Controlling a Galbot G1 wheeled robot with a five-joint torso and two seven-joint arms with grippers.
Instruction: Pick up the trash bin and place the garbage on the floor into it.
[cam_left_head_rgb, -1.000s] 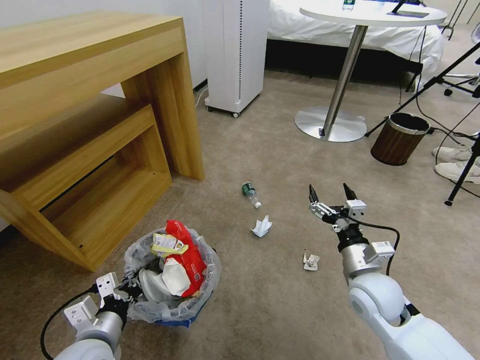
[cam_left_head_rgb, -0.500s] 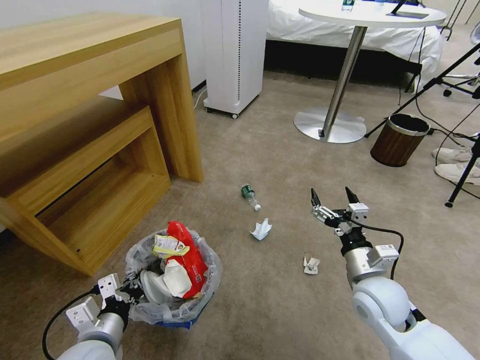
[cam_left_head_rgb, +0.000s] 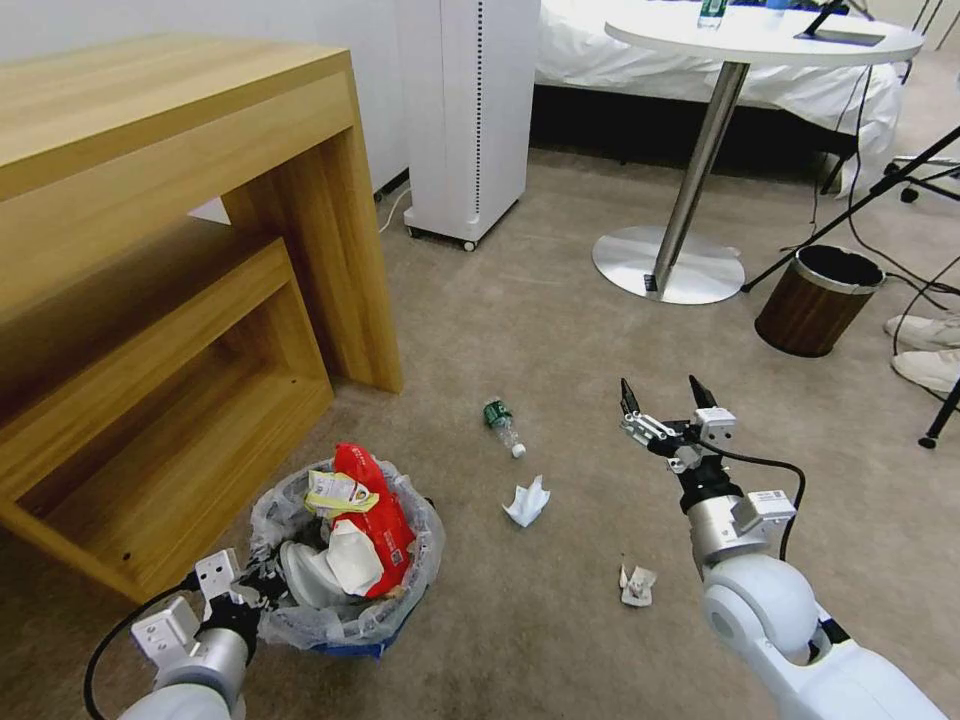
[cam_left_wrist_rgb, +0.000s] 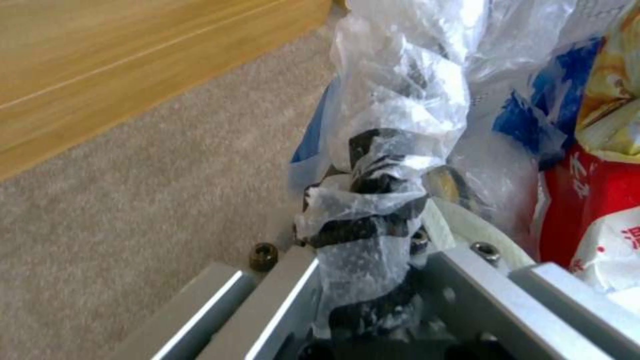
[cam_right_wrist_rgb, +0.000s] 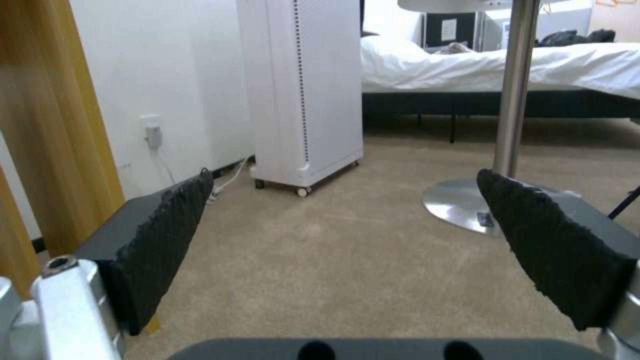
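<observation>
The blue trash bin (cam_left_head_rgb: 345, 560) with its crinkled clear liner hangs at lower left, stuffed with a red wrapper and white paper. My left gripper (cam_left_head_rgb: 255, 585) is shut on its rim and liner; the left wrist view shows the plastic (cam_left_wrist_rgb: 393, 150) bunched between the fingers. Garbage lies on the carpet: a small green-labelled bottle (cam_left_head_rgb: 502, 425), a crumpled white paper (cam_left_head_rgb: 527, 502) and a smaller white scrap (cam_left_head_rgb: 636, 584). My right gripper (cam_left_head_rgb: 661, 392) hovers open above the carpet, right of the bottle, with nothing between its fingers (cam_right_wrist_rgb: 167, 235).
A wooden desk (cam_left_head_rgb: 170, 250) fills the left. A white wheeled unit (cam_left_head_rgb: 470, 110) stands at the back, a round pedestal table (cam_left_head_rgb: 690, 180) behind right. A brown wood-pattern bin (cam_left_head_rgb: 820, 300), tripod legs, cables and a person's sneakers (cam_left_head_rgb: 925, 350) crowd the far right.
The whole head view has shifted: floor litter and furniture now sit lower and nearer in the picture, so the camera moved. Both grippers keep their places and states.
</observation>
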